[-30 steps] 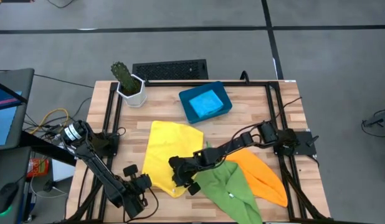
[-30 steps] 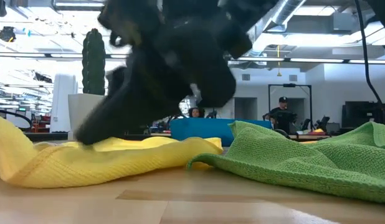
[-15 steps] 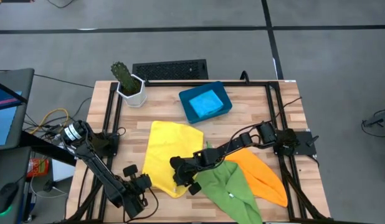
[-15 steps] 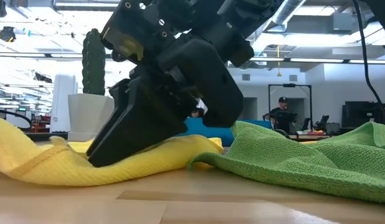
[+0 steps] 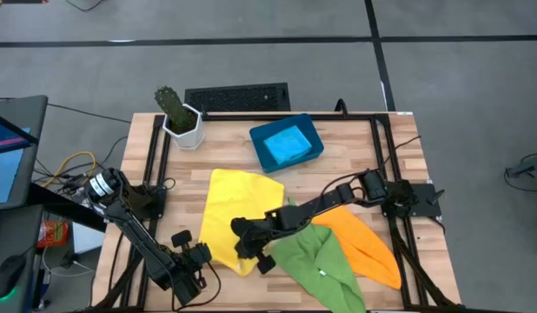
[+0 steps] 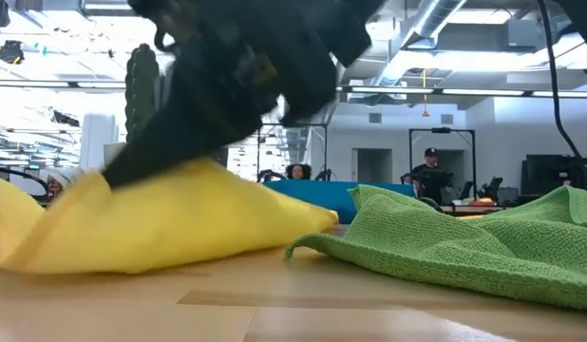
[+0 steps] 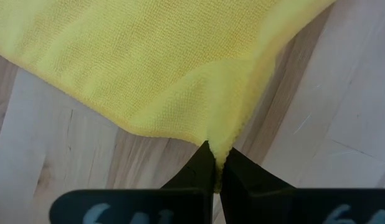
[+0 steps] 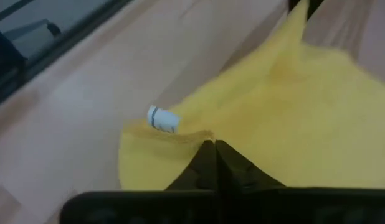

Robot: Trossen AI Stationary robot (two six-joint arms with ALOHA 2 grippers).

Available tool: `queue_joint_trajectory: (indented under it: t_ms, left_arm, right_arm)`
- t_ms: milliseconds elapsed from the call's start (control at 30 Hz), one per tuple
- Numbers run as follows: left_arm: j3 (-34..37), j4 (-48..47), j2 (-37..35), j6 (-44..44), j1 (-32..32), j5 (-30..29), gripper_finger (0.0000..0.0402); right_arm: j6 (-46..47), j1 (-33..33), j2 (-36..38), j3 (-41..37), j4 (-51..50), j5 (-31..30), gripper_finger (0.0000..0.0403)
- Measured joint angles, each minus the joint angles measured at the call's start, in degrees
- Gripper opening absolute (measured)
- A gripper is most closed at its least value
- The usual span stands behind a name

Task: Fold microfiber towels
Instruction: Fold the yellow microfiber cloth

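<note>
Change: my right hand (image 5: pixel 243 246) just pinched the soft yellow microfiber towel (image 5: pixel 229 209), centre-left of worktop, lifting its edge | Left hand (image 5: pixel 199 257) pinches the near corner | Meaning: fold can begin.

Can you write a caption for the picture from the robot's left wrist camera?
Left gripper shut on the yellow towel's corner, above the wooden table.

Open-plan lab, exposed ducts (image 6: pixel 436 19), monitors (image 6: pixel 550 176)
</note>
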State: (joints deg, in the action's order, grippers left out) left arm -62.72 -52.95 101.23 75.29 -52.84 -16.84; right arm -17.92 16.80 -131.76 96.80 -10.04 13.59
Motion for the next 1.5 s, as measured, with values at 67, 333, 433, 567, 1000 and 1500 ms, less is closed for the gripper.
queue_joint_trajectory:
  t_ms: [67, 333, 433, 567, 1000, 1500]
  left_arm:
    - [0.00, 0.00, 0.00, 0.00, 0.00, 0.00, 0.0000]
    - [0.00, 0.00, 0.00, -0.01, 0.00, -0.53, 0.0000]
    - [0.00, -0.02, 0.00, 0.00, 0.00, -0.61, 0.0000]
    - [-0.02, -0.01, 0.00, -0.12, -0.25, -0.74, 0.0000]
    - [-2.34, -1.62, 0.00, 2.00, -1.58, 4.56, 0.0000]
    - [-3.78, -1.25, -0.02, 10.99, -7.51, -3.28, 0.0000]
  right_arm:
    - [-0.01, -0.04, 0.12, 1.47, -1.03, -0.03, 0.0012]
    - [3.74, -0.06, 0.16, 4.90, -7.11, -0.43, 0.0010]
    - [6.06, 0.00, 1.37, 5.26, -9.12, -2.65, 0.0010]
    - [7.79, 0.83, 5.68, 5.34, -12.33, -5.68, 0.0008]
    - [25.20, 10.16, 16.58, -7.64, -13.27, -23.90, 0.0013]
    - [27.22, 17.04, 18.82, -16.62, -6.33, -25.53, 0.0088]
